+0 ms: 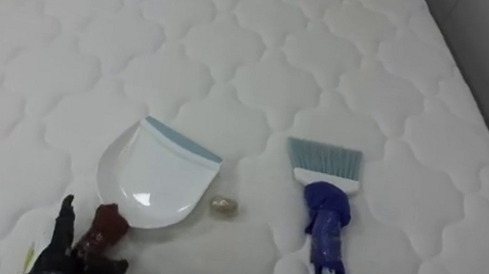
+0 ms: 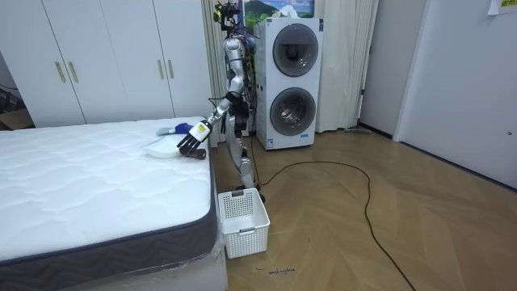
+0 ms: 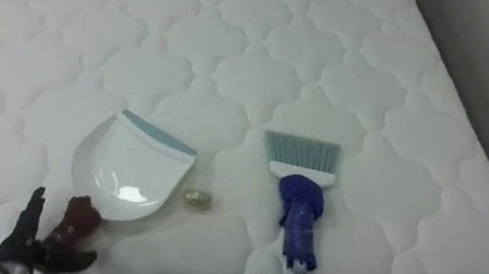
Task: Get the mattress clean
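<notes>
On the bed (image 1: 238, 49), the left hand (image 1: 63, 248) rests with fingers spread at the dark red handle of the dustpan (image 1: 156, 174), a small crumpled scrap (image 1: 222, 206) lying between it and the brush (image 1: 323, 207).

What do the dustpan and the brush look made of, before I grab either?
Dustpan: white hard plastic, likely; glossy with a highlight, blue-grey strip along its lip, perhaps rubber. Brush: pale teal bristles, probably synthetic; handle wrapped in wrinkled blue cloth or tape, core hidden.
</notes>
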